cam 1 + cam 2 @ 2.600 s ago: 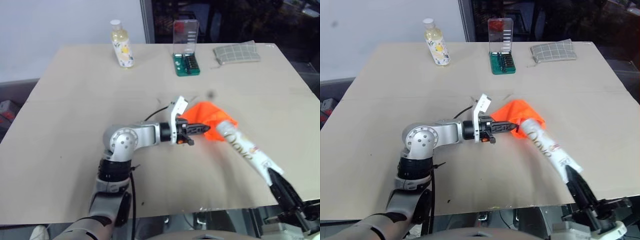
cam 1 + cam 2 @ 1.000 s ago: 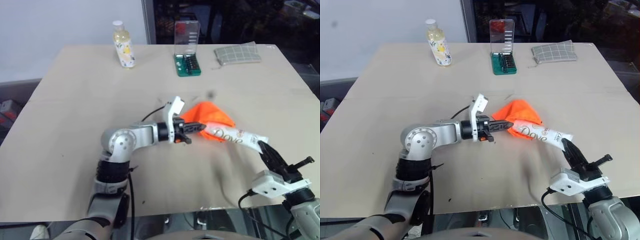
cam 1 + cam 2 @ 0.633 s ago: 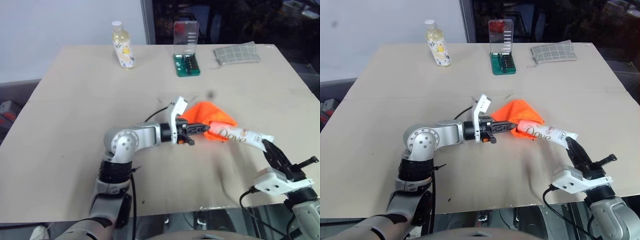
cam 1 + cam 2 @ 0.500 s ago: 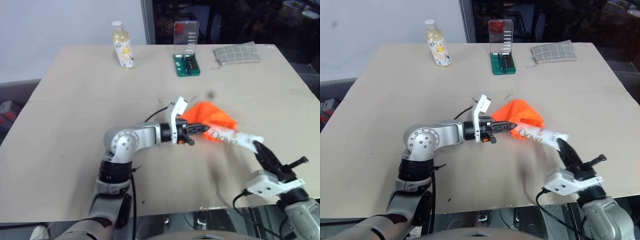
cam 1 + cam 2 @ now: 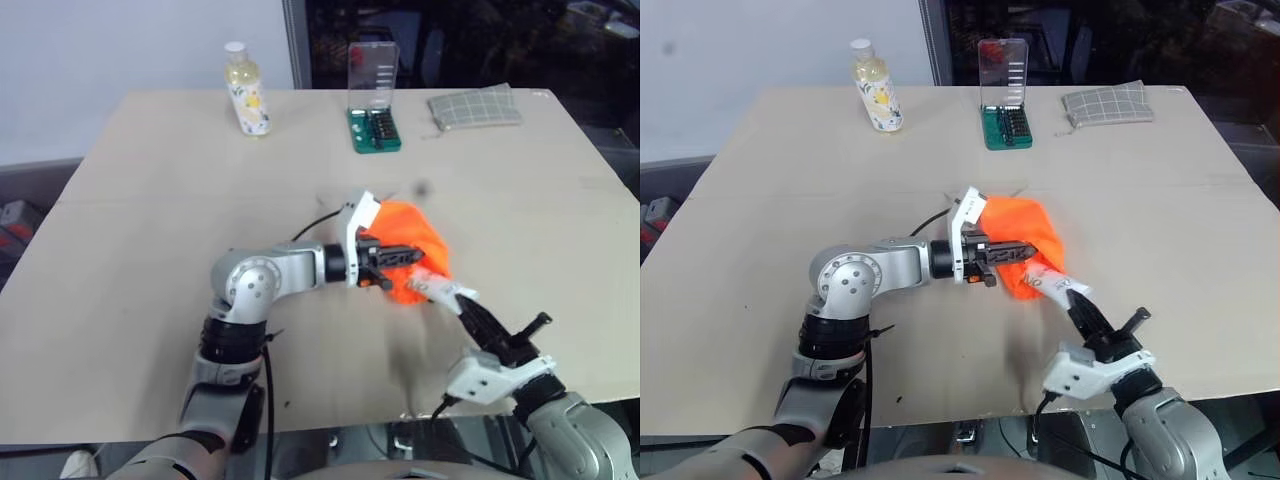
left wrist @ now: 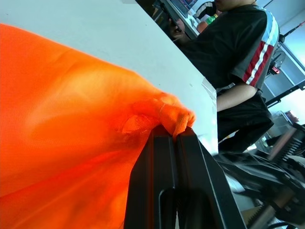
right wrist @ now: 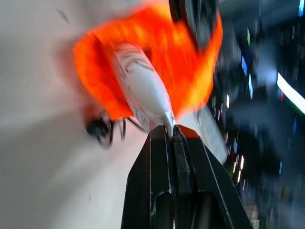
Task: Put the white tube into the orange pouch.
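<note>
The orange pouch [image 5: 418,248] lies bunched near the middle of the table. My left gripper [image 5: 398,257] is shut on a pinch of its fabric at the mouth [image 6: 172,120]. The white tube [image 5: 436,289] is pushed into the pouch's opening, and just its flat tail end sticks out toward me. My right gripper [image 5: 462,304] is shut on that tail end, reaching in from the front right. In the right wrist view the white tube [image 7: 143,90] runs from the shut fingers into the orange pouch [image 7: 195,71].
At the table's far side stand a yellowish bottle [image 5: 246,92], a green bit case with a clear lid [image 5: 374,98] and a grey checked pouch [image 5: 475,105]. A seated person in a black shirt [image 6: 233,52] is beyond the table. The table's front edge [image 5: 330,425] is close below my arms.
My right gripper has moved left toward the pouch, driving the white tube much deeper inside. The pouch has bunched up and shifted slightly left. My left gripper has kept its hold.
</note>
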